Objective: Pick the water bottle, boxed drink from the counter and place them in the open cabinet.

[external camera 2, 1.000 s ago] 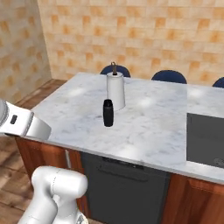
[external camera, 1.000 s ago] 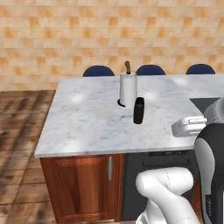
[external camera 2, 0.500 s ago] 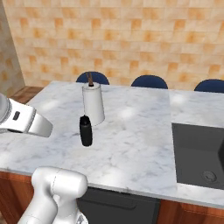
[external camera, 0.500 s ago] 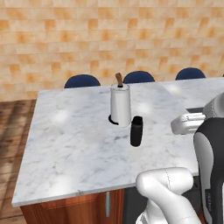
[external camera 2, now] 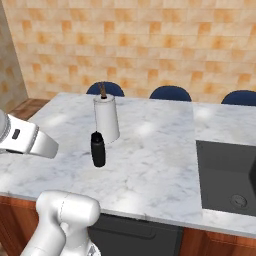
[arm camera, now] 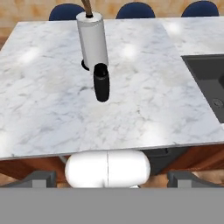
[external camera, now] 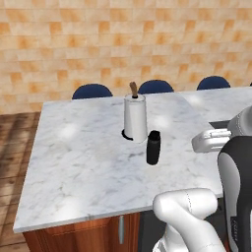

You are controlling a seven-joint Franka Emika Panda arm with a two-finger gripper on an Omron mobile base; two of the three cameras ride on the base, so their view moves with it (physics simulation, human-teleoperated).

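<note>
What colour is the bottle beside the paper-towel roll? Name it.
Matte black all over, cap included. The bottle shows best in the hand view.

The water bottle [external camera: 153,147] [external camera 2: 98,149] [arm camera: 101,82], a matte black cylinder with a slightly narrower black cap, stands upright on the white-and-grey marble counter [external camera: 78,162] [external camera 2: 155,150] [arm camera: 144,109]. In the hand view it sits near the slab's middle, toward 11 o'clock.

counter [external camera: 74,162]: white-grey marble top on reddish wood base | water bottle [external camera: 153,147]: black, upright, near middle | paper-towel roll [external camera: 135,118]: upright, just behind bottle | sink [external camera 2: 227,177]: dark basin, right
</note>
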